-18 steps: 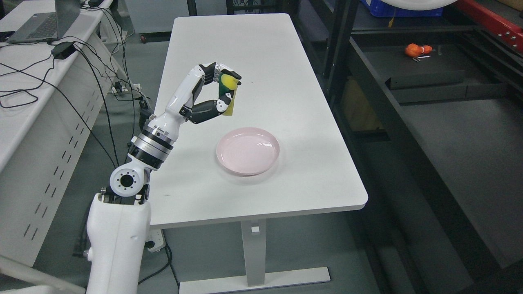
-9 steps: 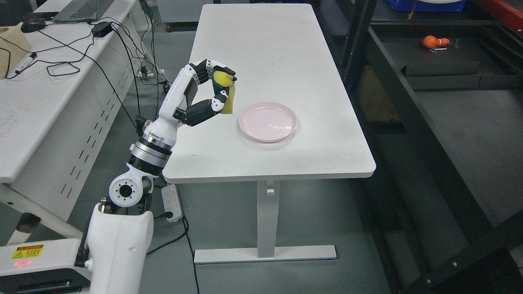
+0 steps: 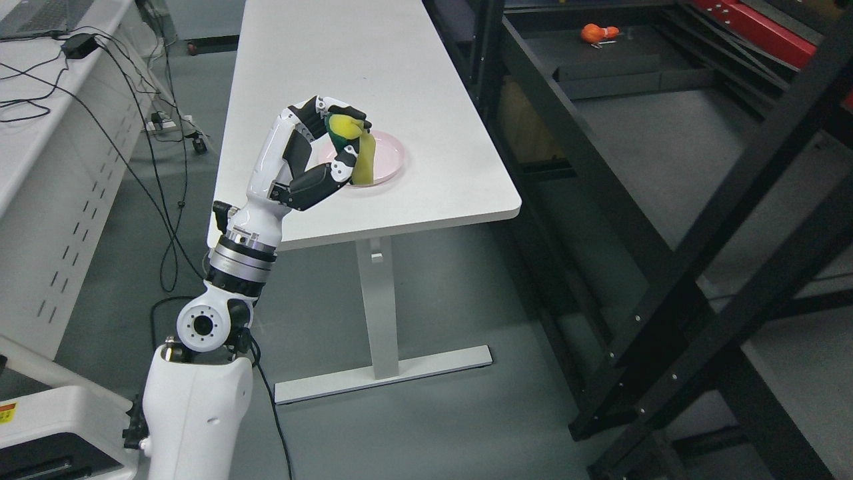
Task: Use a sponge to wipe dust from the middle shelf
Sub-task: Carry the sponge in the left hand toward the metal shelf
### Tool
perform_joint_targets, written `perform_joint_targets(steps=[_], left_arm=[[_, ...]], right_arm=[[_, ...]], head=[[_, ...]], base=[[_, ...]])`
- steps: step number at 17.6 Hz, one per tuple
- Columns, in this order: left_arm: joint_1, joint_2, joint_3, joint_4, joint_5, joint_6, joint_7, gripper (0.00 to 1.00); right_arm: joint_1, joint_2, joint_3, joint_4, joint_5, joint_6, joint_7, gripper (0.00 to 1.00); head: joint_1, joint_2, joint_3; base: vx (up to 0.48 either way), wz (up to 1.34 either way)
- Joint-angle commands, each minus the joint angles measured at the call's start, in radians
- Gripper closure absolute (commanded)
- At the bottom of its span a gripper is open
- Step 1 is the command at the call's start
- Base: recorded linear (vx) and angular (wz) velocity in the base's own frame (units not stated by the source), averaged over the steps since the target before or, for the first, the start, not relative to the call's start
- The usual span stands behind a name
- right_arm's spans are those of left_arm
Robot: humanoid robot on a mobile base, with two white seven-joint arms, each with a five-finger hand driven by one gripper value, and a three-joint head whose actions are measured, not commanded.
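Observation:
My left hand (image 3: 336,147) is raised in front of the white table (image 3: 426,167), fingers curled around a yellow and green sponge (image 3: 356,150) pinched between thumb and fingertips. The sponge hangs upright, its lower yellow edge in front of the pink plate (image 3: 390,157). The black metal shelf unit (image 3: 600,153) stands to the right, its dark grey shelf board (image 3: 673,147) well apart from the hand. The right arm does not show.
An orange object (image 3: 598,32) lies on the far part of the shelf. A black diagonal shelf brace (image 3: 720,227) crosses the right foreground. A white desk (image 3: 40,133) with cables and a laptop stands at the left. Grey floor lies between table and shelf.
The camera has moved back and turned right: table and plate slid up and left, and the shelf frame fills the right. The left hand keeps the sponge in the same grasp.

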Motion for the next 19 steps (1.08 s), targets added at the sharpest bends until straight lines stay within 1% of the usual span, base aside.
perform_joint_targets(steps=[1,5,8,11,13,15,19], left_arm=[[-0.014,0.017,-0.028,-0.016,0.015,0.006,0.002,1.00],[-0.100,0.017,-0.100,-0.016,-0.023,0.010,-0.006,1.00],[-0.166,0.017,-0.183,-0.011,-0.151,0.010,-0.027,1.00],[-0.244,0.017,-0.272,-0.013,-0.221,0.006,-0.066,1.00],[-0.302,0.017,-0.301,-0.014,-0.265,0.001,-0.099,1.00],[-0.382,0.017,-0.327,-0.016,-0.334,-0.003,-0.154,1.00],[-0.606,0.017,-0.353,-0.014,-0.477,-0.011,-0.262,1.00]], right_arm=[[0.000,-0.017,0.000,-0.017,0.000,0.072,0.001,0.00],[-0.001,-0.017,0.000,-0.017,0.000,0.072,0.001,0.00],[0.000,-0.017,0.000,-0.017,0.000,0.072,0.001,0.00],[0.000,-0.017,0.000,-0.017,0.000,0.072,0.001,0.00],[0.000,-0.017,0.000,-0.017,0.000,0.072,0.001,0.00],[0.000,-0.017,0.000,-0.017,0.000,0.072,0.001,0.00],[0.000,-0.017,0.000,-0.017,0.000,0.072,0.001,0.00]], head=[[0.0000,0.000,0.000],[0.0000,0.000,0.000],[0.0000,0.000,0.000],[0.0000,0.000,0.000],[0.0000,0.000,0.000],[0.0000,0.000,0.000],[0.0000,0.000,0.000]], base=[[-0.276,-0.44],[-0.299,-0.54],[-0.287,-0.72],[-0.239,-0.88],[-0.183,-0.98],[-0.135,-0.99],[-0.088,-0.95]])
